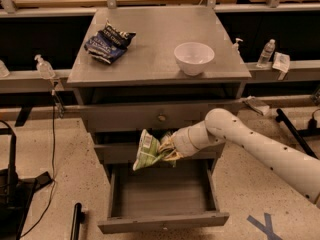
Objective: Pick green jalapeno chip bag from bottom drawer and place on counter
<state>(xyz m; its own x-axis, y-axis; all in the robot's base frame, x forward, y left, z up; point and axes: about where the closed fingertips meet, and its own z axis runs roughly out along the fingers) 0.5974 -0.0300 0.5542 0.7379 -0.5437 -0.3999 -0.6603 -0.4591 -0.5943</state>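
The green jalapeno chip bag [149, 150], light green with a white label, hangs in my gripper [169, 148], which is shut on its right edge. The bag is in the air above the open bottom drawer [162, 196], level with the middle drawer's front. The drawer's plain grey inside holds nothing I can see. My white arm [260, 149] reaches in from the lower right. The grey counter [150, 49] is the cabinet's flat top, above the bag.
On the counter lie a dark blue chip bag [108, 41] at the back left and a white bowl [194, 57] at the right. The top drawer [160, 116] with a round knob is closed. Bottles [265, 53] stand on a ledge to the right.
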